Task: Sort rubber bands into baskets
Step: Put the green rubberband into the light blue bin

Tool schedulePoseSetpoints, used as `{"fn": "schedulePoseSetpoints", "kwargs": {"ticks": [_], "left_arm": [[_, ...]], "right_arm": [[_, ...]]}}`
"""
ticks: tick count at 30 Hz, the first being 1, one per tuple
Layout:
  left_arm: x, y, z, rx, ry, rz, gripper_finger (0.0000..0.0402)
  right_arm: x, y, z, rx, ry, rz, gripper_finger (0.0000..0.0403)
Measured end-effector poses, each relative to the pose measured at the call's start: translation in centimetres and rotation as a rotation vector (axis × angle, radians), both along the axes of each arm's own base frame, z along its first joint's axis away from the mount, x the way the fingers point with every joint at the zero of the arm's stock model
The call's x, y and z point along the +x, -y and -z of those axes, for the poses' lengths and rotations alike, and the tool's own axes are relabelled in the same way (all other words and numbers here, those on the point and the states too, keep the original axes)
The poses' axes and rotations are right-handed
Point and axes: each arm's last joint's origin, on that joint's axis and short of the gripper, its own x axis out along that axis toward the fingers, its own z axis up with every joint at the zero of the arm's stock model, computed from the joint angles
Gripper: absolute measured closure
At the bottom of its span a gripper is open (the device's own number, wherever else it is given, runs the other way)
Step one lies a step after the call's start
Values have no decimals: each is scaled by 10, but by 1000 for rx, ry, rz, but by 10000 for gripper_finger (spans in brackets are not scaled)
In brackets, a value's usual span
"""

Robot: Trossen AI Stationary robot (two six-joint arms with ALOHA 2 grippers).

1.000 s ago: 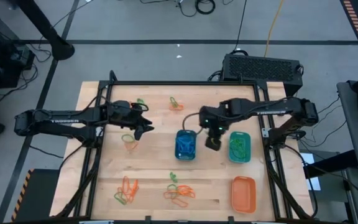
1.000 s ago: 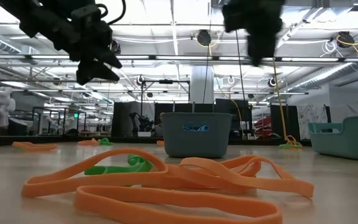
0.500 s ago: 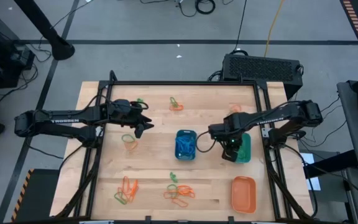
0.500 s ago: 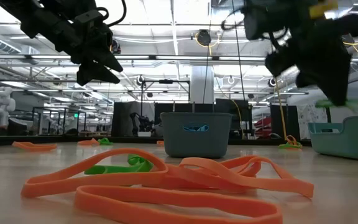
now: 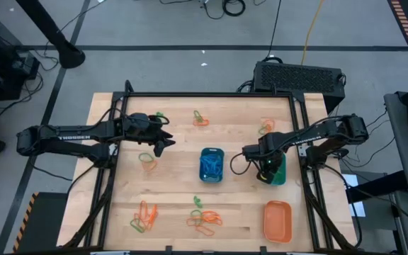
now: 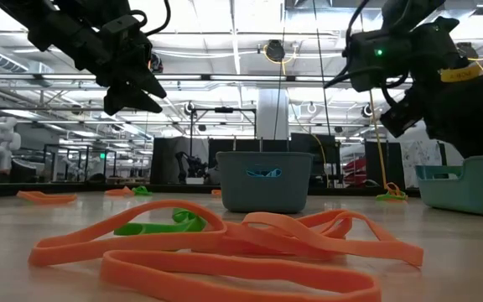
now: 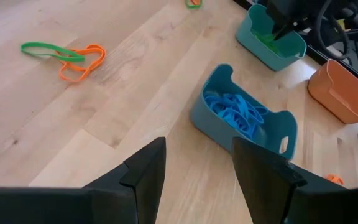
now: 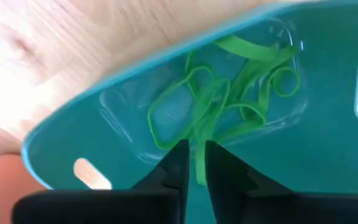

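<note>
From above, three small plastic tubs: blue (image 5: 212, 164) centre, teal-green (image 5: 279, 168) under the right gripper (image 5: 266, 172), orange (image 5: 277, 220) nearer; left wrist view: left gripper (image 7: 194, 163) parted, empty; right wrist view: fingers (image 8: 179, 163) pinch a green rubber band (image 8: 200, 163) over the tub's green loops (image 8: 222, 106).

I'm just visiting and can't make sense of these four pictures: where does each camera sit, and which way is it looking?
High view: above, looking straight down on the table; both arms show.
Low view: at tabletop height, looking level across orange rubber bands into the room; both arms hang above.
Left wrist view: on the left arm, past the open left gripper toward the blue basket.
Right wrist view: on the right arm, right gripper pinching a green band over the teal basket.
Shared: the blue basket shows in the high, low and left wrist views.
</note>
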Motion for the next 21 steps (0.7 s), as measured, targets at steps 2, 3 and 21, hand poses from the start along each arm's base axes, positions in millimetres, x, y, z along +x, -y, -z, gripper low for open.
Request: {"fn": "schedulePoseSetpoints", "kwargs": {"ticks": [2, 3, 21], "left_arm": [[0, 0, 0, 0, 0, 0, 212], [0, 0, 0, -1, 0, -1, 212], [0, 0, 0, -52, 3, -32, 212]], "right_arm": [[1, 0, 0, 2, 8, 2, 348], [1, 1, 0, 2, 7, 4, 339], [38, 35, -90, -24, 220, -75, 238]]}}
